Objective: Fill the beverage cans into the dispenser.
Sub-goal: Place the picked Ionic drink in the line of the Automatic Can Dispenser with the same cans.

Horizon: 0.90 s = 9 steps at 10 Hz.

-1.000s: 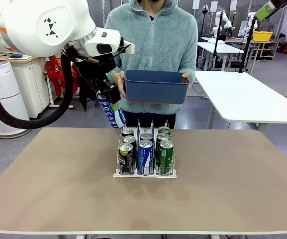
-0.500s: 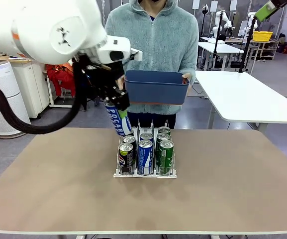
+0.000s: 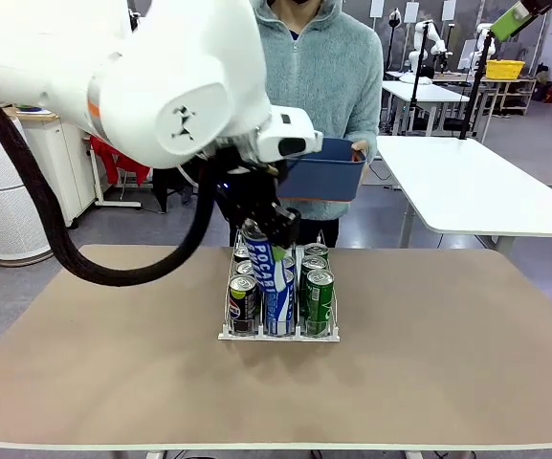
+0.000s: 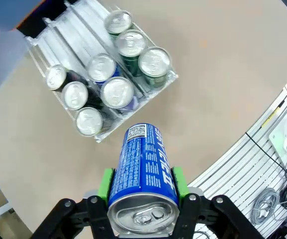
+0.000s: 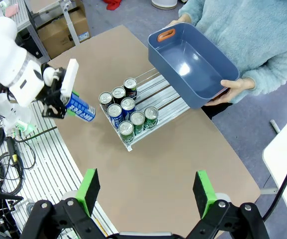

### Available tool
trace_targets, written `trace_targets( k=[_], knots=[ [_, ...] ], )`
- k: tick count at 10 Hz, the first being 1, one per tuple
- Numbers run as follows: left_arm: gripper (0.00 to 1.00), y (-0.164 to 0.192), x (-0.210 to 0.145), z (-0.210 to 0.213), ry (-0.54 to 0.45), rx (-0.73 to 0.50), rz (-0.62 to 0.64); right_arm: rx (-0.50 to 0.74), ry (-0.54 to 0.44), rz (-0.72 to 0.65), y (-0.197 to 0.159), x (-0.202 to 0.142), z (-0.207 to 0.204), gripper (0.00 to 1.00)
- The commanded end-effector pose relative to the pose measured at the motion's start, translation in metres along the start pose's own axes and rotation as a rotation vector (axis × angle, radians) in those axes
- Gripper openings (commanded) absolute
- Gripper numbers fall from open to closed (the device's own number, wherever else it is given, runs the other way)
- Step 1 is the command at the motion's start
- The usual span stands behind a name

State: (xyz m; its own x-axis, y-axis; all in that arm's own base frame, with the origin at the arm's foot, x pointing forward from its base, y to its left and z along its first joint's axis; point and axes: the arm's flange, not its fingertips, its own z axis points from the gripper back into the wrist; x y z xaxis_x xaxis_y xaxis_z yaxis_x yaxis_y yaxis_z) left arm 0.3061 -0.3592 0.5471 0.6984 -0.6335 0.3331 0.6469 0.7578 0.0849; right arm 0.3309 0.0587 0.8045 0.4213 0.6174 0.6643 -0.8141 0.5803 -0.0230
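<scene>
My left gripper [image 3: 262, 228] is shut on a blue beverage can with white lettering [image 3: 269, 277], held tilted just above the dispenser [image 3: 278, 335] near its front middle. In the left wrist view the can [image 4: 142, 164] lies between the green pads [image 4: 105, 182], with the dispenser [image 4: 78, 22] below and farther off. Several cans stand in its three lanes: black [image 3: 243, 299], blue [image 4: 116, 92] and green [image 3: 320, 291]. My right gripper [image 5: 146, 191] is open high above the table, nothing between its fingers. From there the left gripper [image 5: 57, 99] and its can [image 5: 81, 110] sit beside the dispenser [image 5: 159, 99].
A person at the far side holds a dark-blue plastic bin [image 3: 333, 170] in both hands above the table's far edge; the bin [image 5: 190, 64] looks empty. A white table [image 3: 476, 186] stands at the back right. Bare tabletop [image 3: 448, 354] lies around the rack.
My left arm has swung right and down with the blue can, from left of the bin to over the dispenser's front. The person, bin and right gripper have stayed put.
</scene>
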Motion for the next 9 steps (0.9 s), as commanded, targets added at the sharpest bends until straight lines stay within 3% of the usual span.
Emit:
trace_targets(
  k=[1,7,9],
  knots=[
    [0.57,-0.009,0.001,-0.024,-0.031,-0.002,-0.079,-0.002,0.002,-0.008,0.004,-0.003,-0.002,1.0],
    [0.57,-0.01,0.0,-0.072,0.021,-0.058,-0.198,-0.002,0.002,-0.008,0.004,-0.003,-0.002,1.0],
    [0.57,-0.018,0.002,-0.071,0.018,-0.052,-0.158,-0.002,0.002,-0.008,0.004,-0.003,-0.002,1.0]
  ],
)
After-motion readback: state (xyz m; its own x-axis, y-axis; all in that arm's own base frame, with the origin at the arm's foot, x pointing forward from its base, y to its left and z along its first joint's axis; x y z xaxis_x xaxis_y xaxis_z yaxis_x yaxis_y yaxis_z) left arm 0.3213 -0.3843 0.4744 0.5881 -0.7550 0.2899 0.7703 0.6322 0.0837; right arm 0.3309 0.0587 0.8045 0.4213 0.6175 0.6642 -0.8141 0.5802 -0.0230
